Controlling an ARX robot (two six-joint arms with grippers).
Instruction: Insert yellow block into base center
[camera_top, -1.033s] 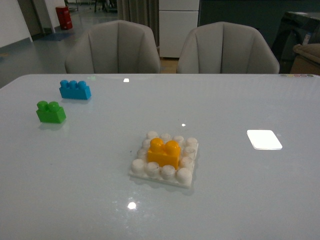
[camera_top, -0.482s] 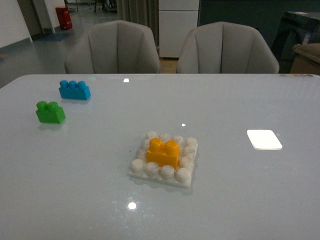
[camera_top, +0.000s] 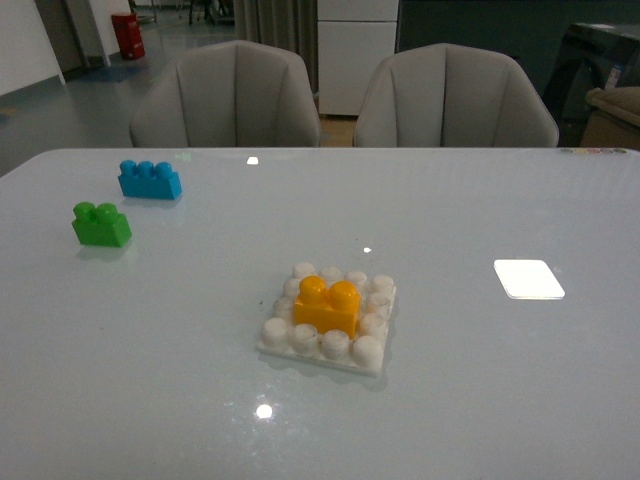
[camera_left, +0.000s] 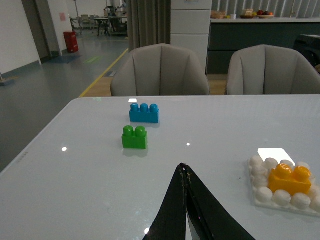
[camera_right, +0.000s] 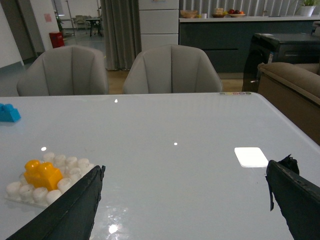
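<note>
Yellow block (camera_top: 327, 305): it sits on the middle studs of the base (camera_top: 372, 352), upright, its two studs up, with a ring of white studs showing all round it. That is where the task wants it, so I judge the insertion done; whether it is pressed fully home I cannot tell from here.

Base: it lies flat near the middle of the surface (camera_top: 150, 340), a little toward the near edge, clear of everything else, so nothing crowds the seated block.

My left gripper (camera_left: 185, 200): its fingers are closed together with nothing between them. It hangs over the surface, well apart from the base, because I have nothing to carry.

My right gripper (camera_right: 185, 200): its fingers (camera_right: 75, 205) stand wide apart and empty, off to the side of the base and touching nothing, which fits a release.

Green brick (camera_top: 101, 223) and blue brick (camera_top: 150, 179): they rest toward the far left corner, near each other and well apart from the base; they play no part here.

Glare patch (camera_top: 528, 278): a bright reflection toward the right edge, not an object.
</note>
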